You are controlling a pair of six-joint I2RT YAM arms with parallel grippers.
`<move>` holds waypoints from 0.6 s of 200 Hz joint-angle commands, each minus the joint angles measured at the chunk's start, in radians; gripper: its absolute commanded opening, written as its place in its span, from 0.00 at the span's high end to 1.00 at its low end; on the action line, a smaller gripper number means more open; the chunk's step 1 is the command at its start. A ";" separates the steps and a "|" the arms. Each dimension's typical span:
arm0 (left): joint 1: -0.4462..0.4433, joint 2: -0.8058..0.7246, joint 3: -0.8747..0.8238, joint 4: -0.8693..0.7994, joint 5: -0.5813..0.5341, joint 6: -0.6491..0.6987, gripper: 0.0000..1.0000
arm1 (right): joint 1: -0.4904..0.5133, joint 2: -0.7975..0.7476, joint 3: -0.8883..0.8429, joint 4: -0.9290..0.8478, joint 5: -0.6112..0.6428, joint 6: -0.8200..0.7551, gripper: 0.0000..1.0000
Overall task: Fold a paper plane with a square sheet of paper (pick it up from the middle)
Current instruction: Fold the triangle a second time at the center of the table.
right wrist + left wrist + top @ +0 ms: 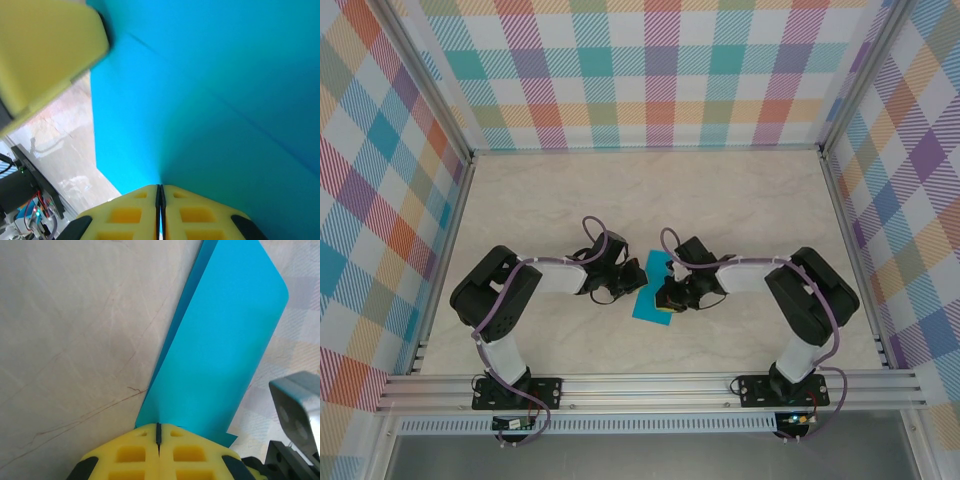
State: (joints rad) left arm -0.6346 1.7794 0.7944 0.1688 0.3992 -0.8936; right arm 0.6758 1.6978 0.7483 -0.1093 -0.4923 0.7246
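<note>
Mid-fold, the left gripper [158, 434] clamps and the right gripper [160, 195] slides over the doubled-over square sheet of paper [220, 350] above mid-table [570, 200]; next likely needs the crease pressed flat.

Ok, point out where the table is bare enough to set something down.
Free: the beige marbled tabletop from the plaid back wall down to both robot arms. Also the near strip along the aluminium front rail. Crowded: the centre, where both jaws are on the teal-blue folded paper sheet.

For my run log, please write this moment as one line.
left gripper: shut on paper | right gripper: part open on paper | paper: folded, between both grippers
</note>
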 commanded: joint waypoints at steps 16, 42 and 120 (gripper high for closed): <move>-0.005 0.056 -0.031 -0.098 -0.099 -0.001 1.00 | 0.009 -0.066 -0.082 -0.061 -0.018 -0.014 0.88; -0.005 0.058 -0.031 -0.098 -0.097 0.001 1.00 | 0.010 -0.104 -0.122 -0.086 -0.018 -0.032 0.88; -0.005 0.057 -0.028 -0.095 -0.085 0.008 1.00 | 0.011 -0.204 -0.049 -0.094 -0.038 -0.019 0.87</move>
State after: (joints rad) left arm -0.6346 1.7798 0.7944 0.1684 0.4000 -0.8932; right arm 0.6804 1.5089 0.6434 -0.2180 -0.4992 0.7013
